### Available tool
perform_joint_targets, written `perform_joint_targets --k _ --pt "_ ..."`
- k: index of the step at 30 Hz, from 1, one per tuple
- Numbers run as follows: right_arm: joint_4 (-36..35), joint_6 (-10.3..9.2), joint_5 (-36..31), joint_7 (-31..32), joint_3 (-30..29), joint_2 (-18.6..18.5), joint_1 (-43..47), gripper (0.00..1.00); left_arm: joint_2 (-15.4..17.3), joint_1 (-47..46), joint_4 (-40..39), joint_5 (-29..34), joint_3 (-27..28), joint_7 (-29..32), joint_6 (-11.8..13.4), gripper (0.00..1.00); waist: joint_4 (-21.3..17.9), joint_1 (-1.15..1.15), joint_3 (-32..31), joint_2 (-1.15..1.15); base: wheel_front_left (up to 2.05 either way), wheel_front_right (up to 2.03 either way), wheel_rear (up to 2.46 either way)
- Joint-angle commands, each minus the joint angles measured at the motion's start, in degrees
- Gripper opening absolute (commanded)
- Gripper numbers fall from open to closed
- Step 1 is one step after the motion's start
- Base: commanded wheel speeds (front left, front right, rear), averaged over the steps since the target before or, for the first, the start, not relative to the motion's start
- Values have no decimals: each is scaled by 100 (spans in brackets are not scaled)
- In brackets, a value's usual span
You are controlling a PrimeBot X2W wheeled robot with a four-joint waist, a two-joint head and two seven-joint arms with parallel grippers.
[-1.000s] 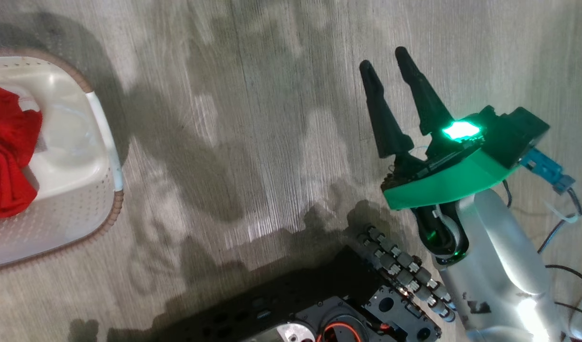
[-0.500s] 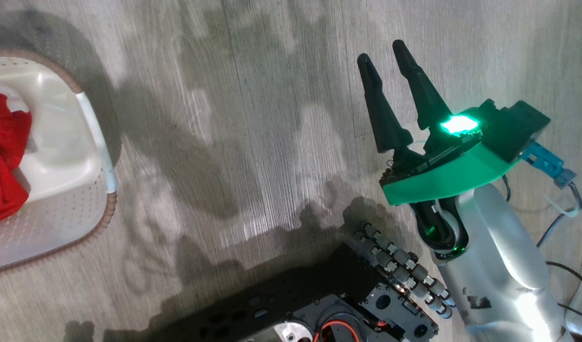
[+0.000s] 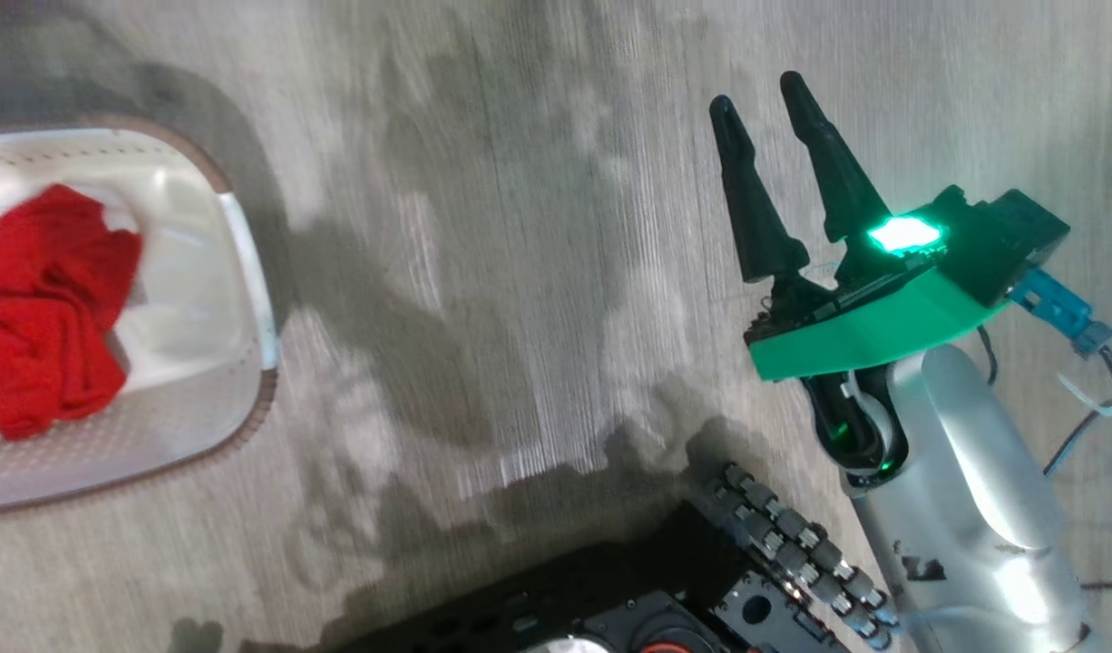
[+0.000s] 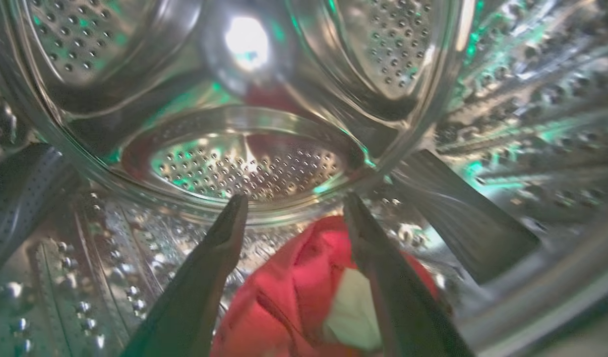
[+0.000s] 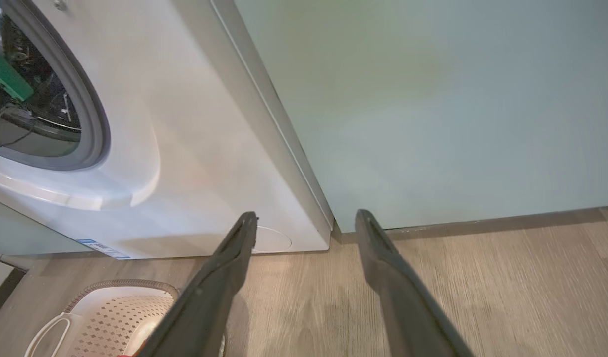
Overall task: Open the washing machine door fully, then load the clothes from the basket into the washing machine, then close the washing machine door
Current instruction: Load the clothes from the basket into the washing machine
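Red knit fabric lies on the steel drum (image 4: pixel 244 168) floor just beneath the left hand (image 4: pixel 295 199). That hand reaches deep into the washing machine (image 5: pixel 195 148) with its two dark fingers spread wide and pinching nothing. The garment (image 4: pixel 294 297) sits between and below the fingers, apart from their tips, and the perforated back wall of the drum is straight ahead of them. The hand is probably this far in so that the piece lands well behind the grey gasket (image 5: pixel 93 124), where a closing door could not catch it.

The right hand (image 3: pixel 757 93) hangs over bare wooden floor (image 3: pixel 520 272), fingers likewise spread and empty. It seems parked clear of the machine's mouth to leave the other arm room. Far off to its left stands the basket (image 3: pixel 248 272), with more of the red clothes (image 3: pixel 39 308) heaped inside, so loading looks only partly done. The machine front is ahead and left of its fingertips, and the pale teal cabinet (image 5: pixel 433 99) is directly ahead.

As for writing, a white patch (image 4: pixel 353 307) on the garment under the left hand shows no legible print. A small blue label (image 5: pixel 98 246) runs along the machine's lower edge, left of the right hand's fingers and well left of the round white flap (image 5: pixel 274 240). Its text is too small to read.
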Motion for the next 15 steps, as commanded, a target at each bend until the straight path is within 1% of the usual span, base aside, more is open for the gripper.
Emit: perform_joint_targets --k 1,4,6,12,15 --pt "-123 0 -111 -51 6 27 210 100 156 231 -280 -69 119 -23 36 100 183 0 -316 0 0 0 0" --pt "-91 0 -267 -51 -137 27 253 100 24 714 -449 -203 233 -23 30 100 316 0 -642 0 0 0 0" --pt "-80 0 -321 -51 -178 27 274 100 -21 875 -506 -239 269 -23 28 100 360 0 -743 0 0 0 0" --pt "30 0 -577 -51 -398 27 473 100 -415 1968 -880 -584 473 -23 -1 100 650 0 -1508 0 0 0 0" --pt "73 0 -680 -51 -512 27 551 100 -552 2500 -1120 -742 536 -23 -12 100 785 0 -1858 0 0 0 0"
